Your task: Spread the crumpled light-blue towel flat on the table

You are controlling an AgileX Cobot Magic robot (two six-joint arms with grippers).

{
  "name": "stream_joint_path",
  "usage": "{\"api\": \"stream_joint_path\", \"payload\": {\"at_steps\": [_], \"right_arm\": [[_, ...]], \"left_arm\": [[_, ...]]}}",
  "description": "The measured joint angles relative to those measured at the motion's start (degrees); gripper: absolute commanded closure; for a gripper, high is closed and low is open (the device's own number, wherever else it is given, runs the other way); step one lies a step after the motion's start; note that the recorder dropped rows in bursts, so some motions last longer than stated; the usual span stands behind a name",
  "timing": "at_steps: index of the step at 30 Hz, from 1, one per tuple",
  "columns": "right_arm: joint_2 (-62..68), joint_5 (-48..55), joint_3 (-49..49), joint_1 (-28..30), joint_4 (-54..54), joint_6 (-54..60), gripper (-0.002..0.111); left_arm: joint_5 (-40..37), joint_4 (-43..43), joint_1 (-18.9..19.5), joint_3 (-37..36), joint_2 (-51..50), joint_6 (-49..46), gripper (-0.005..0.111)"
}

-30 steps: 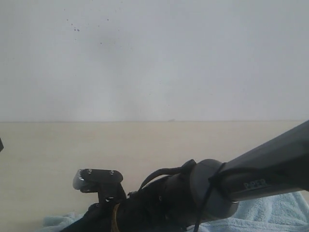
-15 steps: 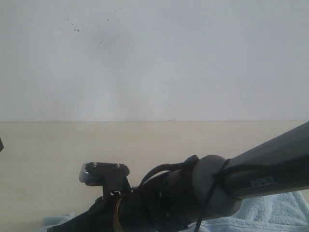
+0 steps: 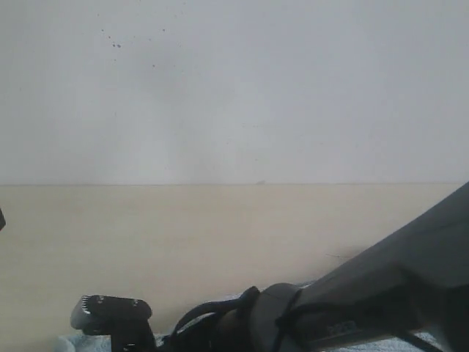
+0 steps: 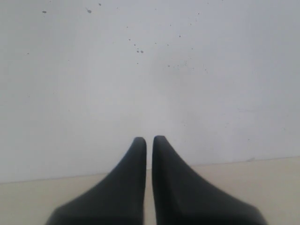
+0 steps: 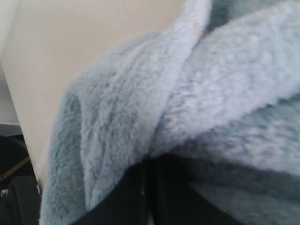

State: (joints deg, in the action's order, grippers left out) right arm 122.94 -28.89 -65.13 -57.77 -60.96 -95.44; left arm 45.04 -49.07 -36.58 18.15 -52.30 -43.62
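1. We see the towel [image 5: 187,108] as thick, fluffy terry cloth.
2. We find the table [image 3: 220,235] smooth, with a faint wood-like, low-sheen finish.
3. We see the wall [image 3: 234,88] as matt and speckled.
4. We find the left gripper [image 4: 149,139] smooth, matt black, plastic-looking.

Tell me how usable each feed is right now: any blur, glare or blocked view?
Right wrist view: the towel fills the frame up close and soft-focused, with the right gripper lost in shadow under it. Left wrist view: evenly lit, no glare; the left gripper is a black silhouette against the wall. Exterior view: hazy, low contrast; the right arm blocks the lower right.
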Motion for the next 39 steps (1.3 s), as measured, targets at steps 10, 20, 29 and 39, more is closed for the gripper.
{"api": "stream_joint_path", "payload": {"at_steps": [10, 20, 29, 39], "right_arm": [[0.7, 4.2, -3.99, -5.0, 1.19, 2.87, 0.108], [4.5, -2.3, -4.46, -5.6, 1.48, 6.12, 0.108], [4.6, -9.89, -5.57, -5.74, 6.13, 13.8, 0.108], [4.6, -17.25, -5.57, -5.85, 6.13, 24.52, 0.108]], "left_arm": [[0.0, 0.04, 0.0, 0.0, 0.0, 0.0, 0.102], [0.67, 0.5, 0.0, 0.0, 0.0, 0.0, 0.102], [1.02, 1.11, 0.0, 0.0, 0.0, 0.0, 0.102], [1.02, 1.34, 0.0, 0.0, 0.0, 0.0, 0.102]]}}
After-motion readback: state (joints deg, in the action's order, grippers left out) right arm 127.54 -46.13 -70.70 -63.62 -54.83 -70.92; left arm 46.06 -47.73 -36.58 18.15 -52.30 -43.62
